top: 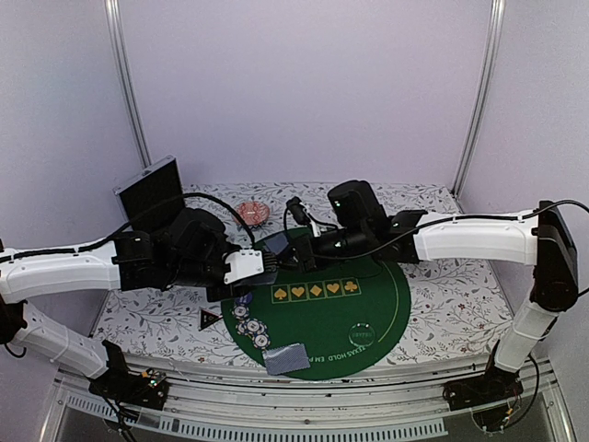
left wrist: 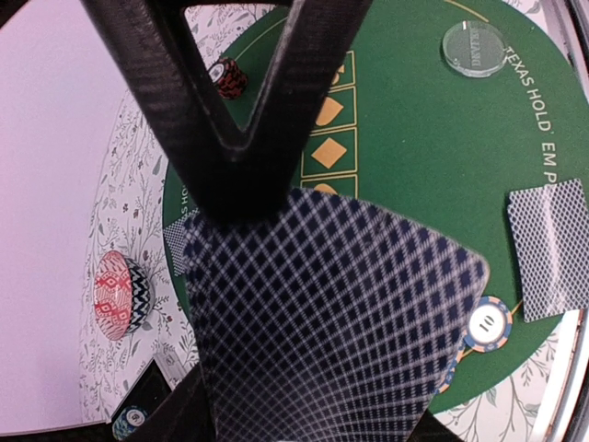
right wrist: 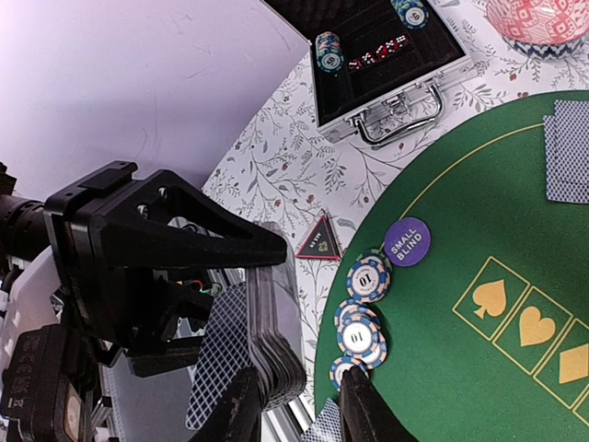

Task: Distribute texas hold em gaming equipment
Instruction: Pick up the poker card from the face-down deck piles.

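Left arm (top: 64, 262): stretched rightward.
Left pincer (left wrist: 276, 304): clamped on a stack of grey-blue-backed playing cards (right wrist: 276, 322).
Right arm (top: 469, 235): reaching leftward.
Right pincer (right wrist: 299, 394): fingers partly apart at that stack.

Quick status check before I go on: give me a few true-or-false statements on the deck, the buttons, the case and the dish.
1. The left gripper holds the deck of cards. True.
2. The case stands open. True.
3. The purple small blind button lies inside the case. False: it lies on the green mat, beside the blue-and-white chips.
4. The pink dish sits on the green mat. False: it sits on the floral tablecloth, off the mat.
5. A face-down card lies on the green mat. True.
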Robot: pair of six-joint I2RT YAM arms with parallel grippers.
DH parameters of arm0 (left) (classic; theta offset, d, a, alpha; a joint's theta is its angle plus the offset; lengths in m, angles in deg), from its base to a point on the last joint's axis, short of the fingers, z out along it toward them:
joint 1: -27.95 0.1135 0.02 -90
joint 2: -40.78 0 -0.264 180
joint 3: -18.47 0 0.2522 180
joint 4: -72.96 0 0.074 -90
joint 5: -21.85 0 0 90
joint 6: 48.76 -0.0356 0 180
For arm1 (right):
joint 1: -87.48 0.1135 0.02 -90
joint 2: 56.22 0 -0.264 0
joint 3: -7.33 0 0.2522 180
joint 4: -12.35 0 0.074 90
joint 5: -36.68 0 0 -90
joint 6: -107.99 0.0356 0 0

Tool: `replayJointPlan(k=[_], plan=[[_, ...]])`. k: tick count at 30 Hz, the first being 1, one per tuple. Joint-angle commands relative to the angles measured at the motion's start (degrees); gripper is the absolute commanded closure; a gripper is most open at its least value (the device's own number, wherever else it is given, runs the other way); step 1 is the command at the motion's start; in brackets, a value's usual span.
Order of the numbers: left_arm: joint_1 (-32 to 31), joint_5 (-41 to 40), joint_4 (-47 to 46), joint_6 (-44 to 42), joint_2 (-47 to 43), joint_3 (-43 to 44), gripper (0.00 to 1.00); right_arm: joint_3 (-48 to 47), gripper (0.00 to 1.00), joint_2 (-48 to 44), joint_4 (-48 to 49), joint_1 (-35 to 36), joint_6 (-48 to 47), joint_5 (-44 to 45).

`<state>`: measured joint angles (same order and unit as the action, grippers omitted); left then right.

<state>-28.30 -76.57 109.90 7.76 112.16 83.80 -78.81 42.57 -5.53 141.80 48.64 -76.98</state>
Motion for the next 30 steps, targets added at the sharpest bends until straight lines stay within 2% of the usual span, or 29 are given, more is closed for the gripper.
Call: replayJointPlan(k=[1, 7, 12, 17, 22, 30], plan=[[-0.21, -0.07, -1.12, -0.36, -0.09, -0.51, 0.49, -1.8, 0.67, -1.94, -6.07, 0.01, -1.41, 4.54], [-0.21, -0.03, -1.12, -0.36, 0.16, -0.51, 0.49, -4.82, 0.56, 0.2, -4.63, 1.96, -3.72, 0.01], [-0.23, 0.06, -1.1, -0.37, 0.17, -0.51, 0.5, -5.5, 0.49, 2.49, -3.1, 2.41, -3.5, 0.4], [-0.23, 0.07, -1.12, -0.36, -0.09, -0.51, 0.49, -5.69, 0.5, 4.02, -3.89, 2.43, -2.59, 2.01], [-0.23, 0.16, -1.07, -0.36, -0.18, -0.59, 0.49, -4.42, 0.58, 2.17, -5.76, 2.31, -2.36, 5.37], [-0.22, 0.22, -1.12, -0.41, -0.05, -0.59, 0.49, -3.57, 0.59, -0.56, -8.28, 2.26, -2.75, 6.87]])
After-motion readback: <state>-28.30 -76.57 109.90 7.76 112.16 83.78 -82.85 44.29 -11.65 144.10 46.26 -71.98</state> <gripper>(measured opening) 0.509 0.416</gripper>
